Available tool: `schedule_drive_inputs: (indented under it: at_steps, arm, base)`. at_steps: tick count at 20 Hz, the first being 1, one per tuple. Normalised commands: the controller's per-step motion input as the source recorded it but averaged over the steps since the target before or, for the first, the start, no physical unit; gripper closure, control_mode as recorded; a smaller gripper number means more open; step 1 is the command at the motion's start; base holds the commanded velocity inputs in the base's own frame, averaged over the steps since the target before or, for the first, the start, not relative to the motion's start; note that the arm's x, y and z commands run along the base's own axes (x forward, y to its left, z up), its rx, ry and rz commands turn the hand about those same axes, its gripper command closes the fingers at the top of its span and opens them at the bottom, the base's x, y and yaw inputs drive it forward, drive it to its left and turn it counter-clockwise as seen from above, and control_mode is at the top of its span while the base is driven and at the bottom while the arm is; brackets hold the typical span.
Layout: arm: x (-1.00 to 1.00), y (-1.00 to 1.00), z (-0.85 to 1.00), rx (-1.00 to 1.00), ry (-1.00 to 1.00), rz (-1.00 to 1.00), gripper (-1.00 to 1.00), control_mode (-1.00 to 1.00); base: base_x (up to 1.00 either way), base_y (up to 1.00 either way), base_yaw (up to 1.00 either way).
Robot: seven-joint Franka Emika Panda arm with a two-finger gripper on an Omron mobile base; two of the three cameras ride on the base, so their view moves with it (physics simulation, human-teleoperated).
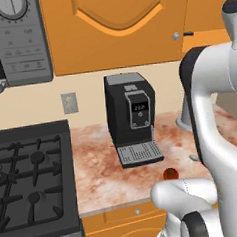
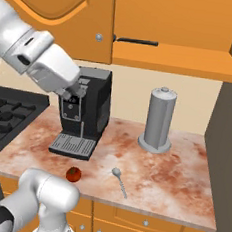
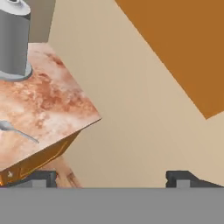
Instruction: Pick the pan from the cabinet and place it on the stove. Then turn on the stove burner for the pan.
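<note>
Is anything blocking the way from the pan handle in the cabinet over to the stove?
The handle pokes out past the cabinet door. On the counter between it and the stove stands a coffee machine, so the pan must pass above it.

Lighting looks flat and even from where I sit, bright everywhere, no glare. Only faint soft shading under the coffee machine (image 1: 132,117) on the counter (image 2: 182,179). Everything's slightly soft, low-res render.
</note>
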Motion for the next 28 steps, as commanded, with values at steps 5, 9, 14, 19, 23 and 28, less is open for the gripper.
schedule_drive_inputs:
  at_steps: [5, 9, 14, 19, 23, 28]
  arm:
    - [0.29, 0.66, -0.01, 0.07, -0.36, 0.19, -1.0, -1.0]
    - [0.45, 0.37, 0.0, 0.07, -0.38, 0.21, -1.0, -1.0]
    - [0.42, 0.27, 0.0, 0.06, -0.37, 0.23, -1.0, -1.0]
    - [0.38, 0.18, 0.0, 0.01, -0.32, 0.2, -1.0, -1.0]
    - [0.23, 0.02, 0.11, 0.0, -0.2, 0.09, -1.0, -1.0]
    - [0.3, 0.0, 0.24, 0.0, -0.12, 0.07, -1.0, -1.0]
  base:
    - [0.0, 0.0, 0.0]
    - [0.0, 0.0, 0.0]
    - [0.0, 0.0, 0.0]
    - [0.0, 0.0, 0.0]
    - [0.0, 0.0, 0.0]
    - [0.0, 0.0, 0.0]
